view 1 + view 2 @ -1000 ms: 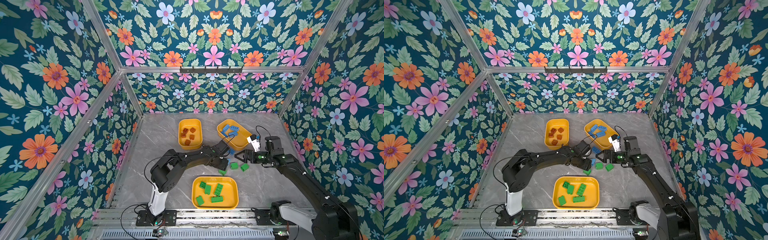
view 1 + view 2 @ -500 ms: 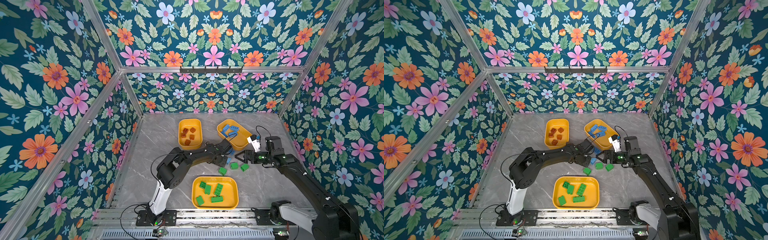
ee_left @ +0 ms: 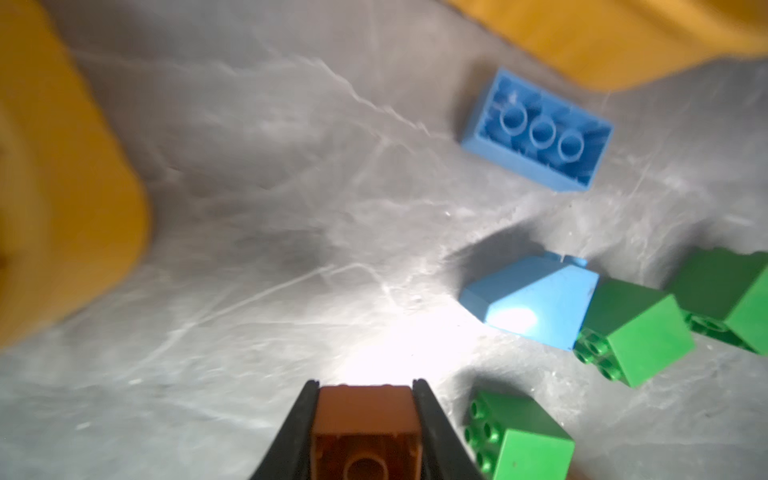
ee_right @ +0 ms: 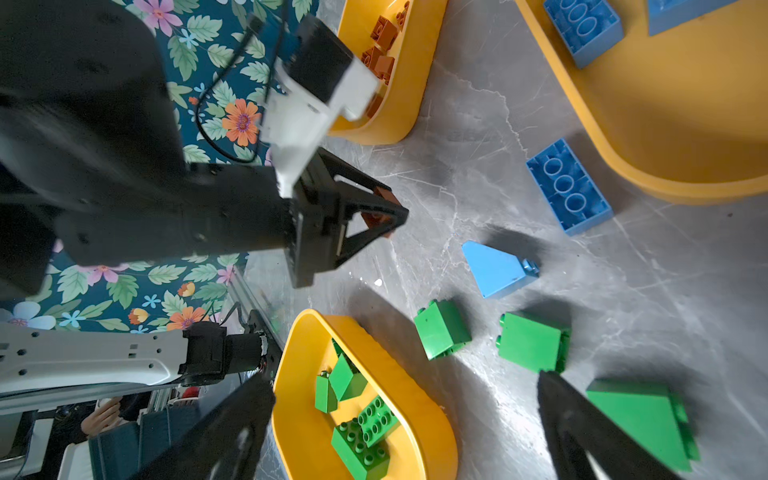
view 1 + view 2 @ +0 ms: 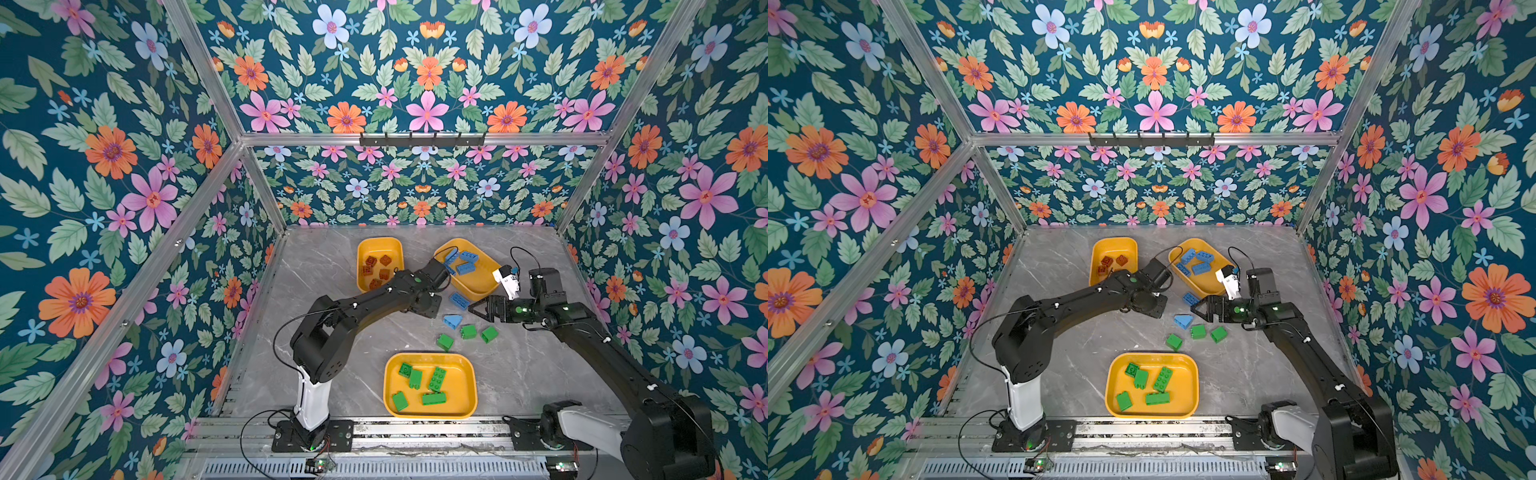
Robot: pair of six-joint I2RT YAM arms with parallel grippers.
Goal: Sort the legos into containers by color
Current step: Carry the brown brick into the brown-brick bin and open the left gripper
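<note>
left gripper (image 3: 365, 384): clamped on reddish-brown brick (image 3: 365, 411) | right gripper (image 5: 473, 309): jaws wide apart, empty, near loose green bricks (image 5: 468, 331)

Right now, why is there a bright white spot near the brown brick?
In the left wrist view, light glares off the grey marble tabletop and the light-blue sloped plastic brick; the yellow plastic tray looks blurry; both top views show none.

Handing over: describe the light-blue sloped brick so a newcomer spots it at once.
Find the yellow tray of blue bricks, back right on the table. In front of it lies an oblong blue brick, then the sloped brick, beside three green bricks. It alone is pale blue and wedge-shaped.
</note>
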